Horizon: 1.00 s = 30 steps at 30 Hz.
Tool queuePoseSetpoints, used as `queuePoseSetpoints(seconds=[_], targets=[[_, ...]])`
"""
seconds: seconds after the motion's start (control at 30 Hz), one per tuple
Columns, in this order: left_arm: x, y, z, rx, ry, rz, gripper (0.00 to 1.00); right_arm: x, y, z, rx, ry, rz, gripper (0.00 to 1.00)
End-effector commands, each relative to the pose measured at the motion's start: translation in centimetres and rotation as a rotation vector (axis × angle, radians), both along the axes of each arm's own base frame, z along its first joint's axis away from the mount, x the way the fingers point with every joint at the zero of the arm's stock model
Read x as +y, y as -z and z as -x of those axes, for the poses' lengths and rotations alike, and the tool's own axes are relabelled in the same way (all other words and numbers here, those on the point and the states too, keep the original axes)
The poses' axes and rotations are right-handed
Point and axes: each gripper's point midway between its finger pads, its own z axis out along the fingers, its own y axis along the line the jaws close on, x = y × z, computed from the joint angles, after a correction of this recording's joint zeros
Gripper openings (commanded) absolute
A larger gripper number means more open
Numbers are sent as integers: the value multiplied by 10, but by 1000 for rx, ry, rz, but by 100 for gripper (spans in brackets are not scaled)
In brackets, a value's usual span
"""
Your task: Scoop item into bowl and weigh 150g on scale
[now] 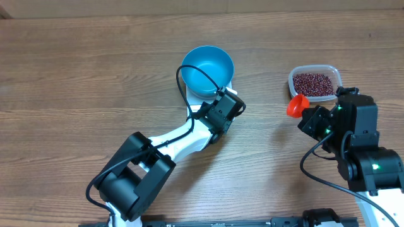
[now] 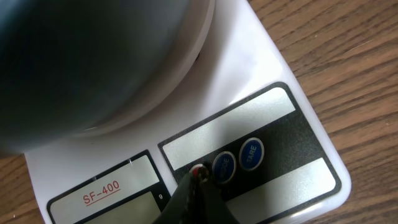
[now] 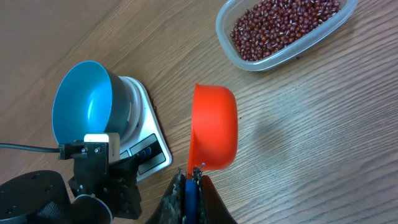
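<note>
1. My left tool (image 2: 199, 180) is clenched with nothing in it. Its tips lie over the small red button (image 2: 198, 169) on the front panel of the scale (image 2: 249, 93). I cannot tell whether they press it.
2. Two blue buttons (image 2: 251, 153) sit just beside that red one, to its right in the left wrist view.
3. The bowl (image 1: 208, 66) stands on the scale, upright, its inside bare blue.
4. My right tool (image 3: 191, 180) is clamped on the handle of an orange scoop (image 3: 214, 127), holding it above the worktop (image 1: 76, 75) between the scale and the tub (image 3: 298, 53).
5. The beans (image 1: 312, 83) lie heaped in the clear tub, which sits on the worktop well apart from the bowl, at the far right in the overhead view.
6. The scoop's cup hangs near the tub's corner, not touching it.
</note>
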Motion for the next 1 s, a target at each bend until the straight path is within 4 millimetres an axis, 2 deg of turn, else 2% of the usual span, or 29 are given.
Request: queuePoseSetpoints(seconds=[0.0, 0.97], targets=[[7, 11, 0, 11, -28, -18, 4, -2, -15, -5, -45, 6, 11, 4], [8, 22, -2, 23, -30, -17, 4, -2, -15, -5, -44, 6, 11, 4]])
